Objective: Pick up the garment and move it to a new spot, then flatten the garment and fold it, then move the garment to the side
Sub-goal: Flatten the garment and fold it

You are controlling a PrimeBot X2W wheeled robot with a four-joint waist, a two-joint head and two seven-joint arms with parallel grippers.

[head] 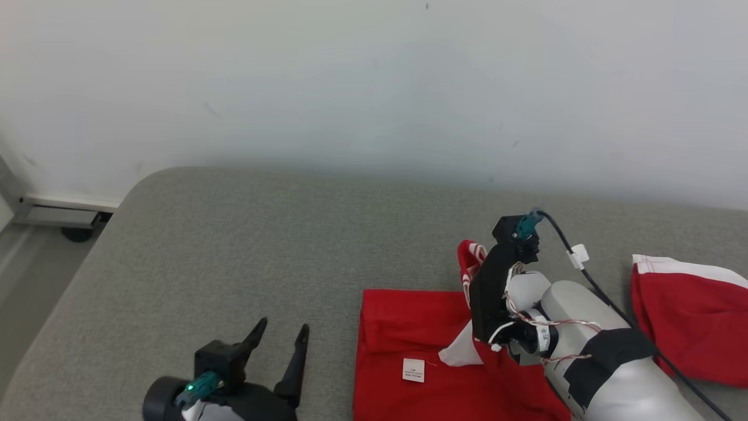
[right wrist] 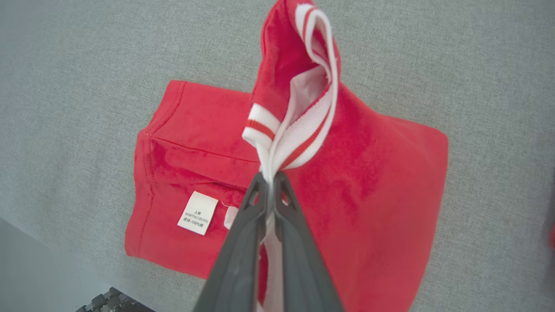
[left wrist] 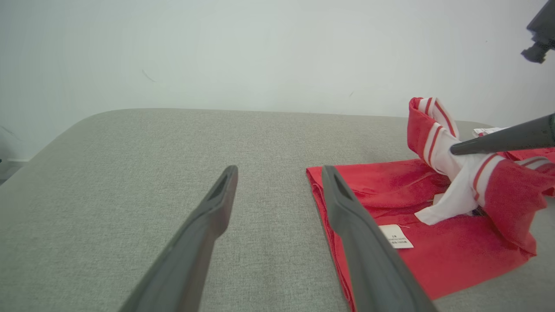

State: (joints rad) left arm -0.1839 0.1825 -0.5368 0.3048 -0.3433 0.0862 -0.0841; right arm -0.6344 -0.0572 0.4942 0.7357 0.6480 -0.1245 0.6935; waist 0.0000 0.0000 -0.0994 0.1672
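The garment (head: 409,327) is red with white striped ribbed trim and lies partly folded on the grey padded surface (head: 234,263). A white care label (right wrist: 197,213) faces up on it. My right gripper (right wrist: 269,177) is shut on the striped trim (right wrist: 299,134) and holds that part lifted above the flat red cloth (right wrist: 381,182). In the left wrist view, one finger (left wrist: 498,141) of the right gripper reaches into the raised trim from the right. My left gripper (head: 280,336) stands open and empty just left of the garment's left edge (left wrist: 318,195), low over the surface.
More red cloth with a white band (head: 689,316) lies at the right, behind my right forearm (head: 596,351); I cannot tell if it belongs to the same garment. A pale wall rises behind the surface. The surface's rounded left corner drops to the floor by a caster (head: 76,234).
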